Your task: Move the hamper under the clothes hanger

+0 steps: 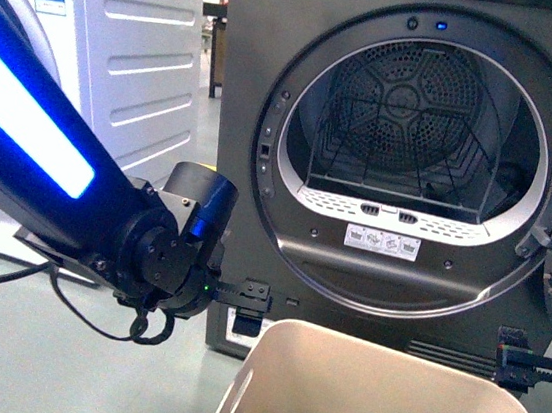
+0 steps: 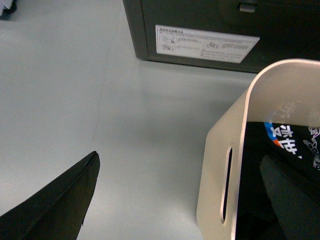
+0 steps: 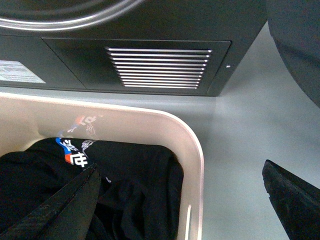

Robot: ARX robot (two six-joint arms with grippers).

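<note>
My left gripper [image 2: 180,157] and right gripper [image 3: 180,167] are still above opposite walls of the hamper [image 1: 276,368], jaws spread, not yet clamped, moving into position for carrying.

The hamper [image 1: 246,384] stood close against the dryer [image 1: 233,161], with only a narrow strip of floor [image 2: 165,100] between them. A black shirt [image 3: 135,165] filled its bottom (the upper part lay free). The left gripper [image 2: 180,157] was still above the left wall and the right gripper [image 3: 180,166] above the right wall, neither with a finger inside yet, jaws wide. Bare floor spread to the left, bounded further back by a white machine [image 1: 134,48].
</note>
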